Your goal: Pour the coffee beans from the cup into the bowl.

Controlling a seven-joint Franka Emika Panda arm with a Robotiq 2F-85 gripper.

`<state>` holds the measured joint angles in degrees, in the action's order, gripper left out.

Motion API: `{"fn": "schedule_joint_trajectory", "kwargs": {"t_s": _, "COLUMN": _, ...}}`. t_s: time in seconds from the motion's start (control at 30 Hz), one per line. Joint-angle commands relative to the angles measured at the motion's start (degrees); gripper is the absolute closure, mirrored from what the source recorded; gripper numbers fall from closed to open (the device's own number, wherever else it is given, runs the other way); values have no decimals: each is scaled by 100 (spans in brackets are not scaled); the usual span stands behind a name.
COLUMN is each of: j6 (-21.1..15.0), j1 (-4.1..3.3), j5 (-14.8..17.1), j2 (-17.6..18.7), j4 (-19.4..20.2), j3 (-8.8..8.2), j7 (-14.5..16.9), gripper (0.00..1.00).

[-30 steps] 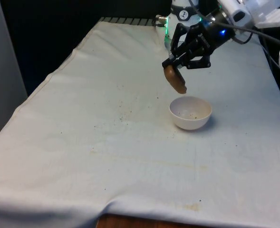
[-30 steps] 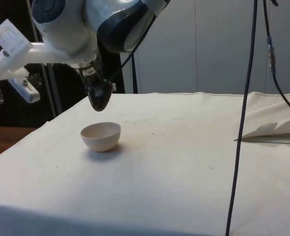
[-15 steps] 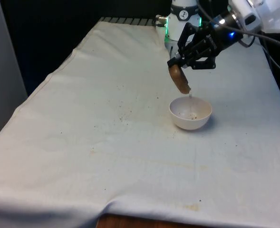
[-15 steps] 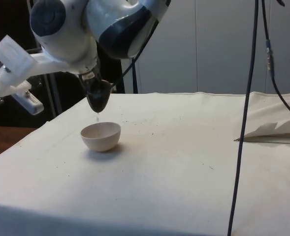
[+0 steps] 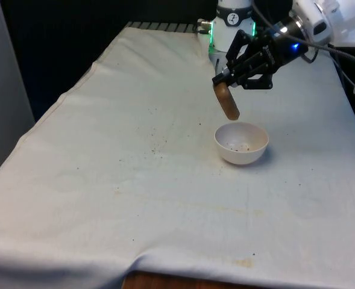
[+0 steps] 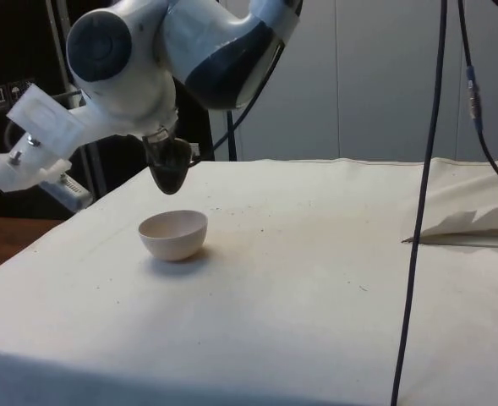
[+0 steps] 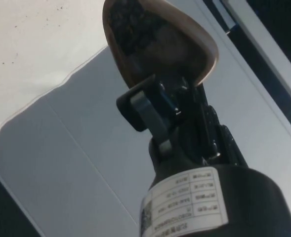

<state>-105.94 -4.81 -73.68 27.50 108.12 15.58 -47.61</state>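
Note:
A brown cup (image 5: 228, 101) hangs tipped steeply, just above the near-left rim of a white bowl (image 5: 241, 143) on the cloth. My gripper (image 5: 229, 79) is shut on the cup's rim. From the side the cup (image 6: 169, 168) sits right over the bowl (image 6: 173, 234). Seen from the wrist, dark coffee beans (image 7: 131, 25) lie inside the cup (image 7: 160, 42) with one finger (image 7: 146, 113) clamped on its rim. A few dark bits lie in the bowl's bottom.
Dark crumbs (image 5: 156, 143) speckle the cloth on the front view's left of the bowl. A black cable (image 6: 420, 203) hangs down in front of the side camera. Folded cloth (image 6: 477, 222) lies at the table's far edge in the side view.
The cup has tilted further and shifted slightly toward the bowl. Half a second ago a thin stream fell from it into the bowl; now none is falling.

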Motion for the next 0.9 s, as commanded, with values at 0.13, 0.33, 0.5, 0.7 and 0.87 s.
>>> {"fn": "schedule_joint_trajectory", "kwargs": {"t_s": 0.13, "j6": -29, "j1": -17, "j5": -206, "j2": -63, "j4": 160, "j3": 40, "j7": -115, "gripper": 99}}
{"fn": "schedule_joint_trajectory", "kwargs": {"t_s": 0.33, "j6": -23, "j1": -17, "j5": -395, "j2": -52, "j4": 229, "j3": 86, "j7": -212, "gripper": 99}}
{"fn": "schedule_joint_trajectory", "kwargs": {"t_s": 0.5, "j6": -17, "j1": -17, "j5": -550, "j2": -40, "j4": 281, "j3": 120, "j7": -269, "gripper": 99}}
{"fn": "schedule_joint_trajectory", "kwargs": {"t_s": 0.7, "j6": -11, "j1": -23, "j5": -756, "j2": -29, "j4": 344, "j3": 172, "j7": -338, "gripper": 99}}
{"fn": "schedule_joint_trajectory", "kwargs": {"t_s": 0.87, "j6": -6, "j1": -29, "j5": -905, "j2": -23, "j4": 395, "j3": 206, "j7": -390, "gripper": 99}}
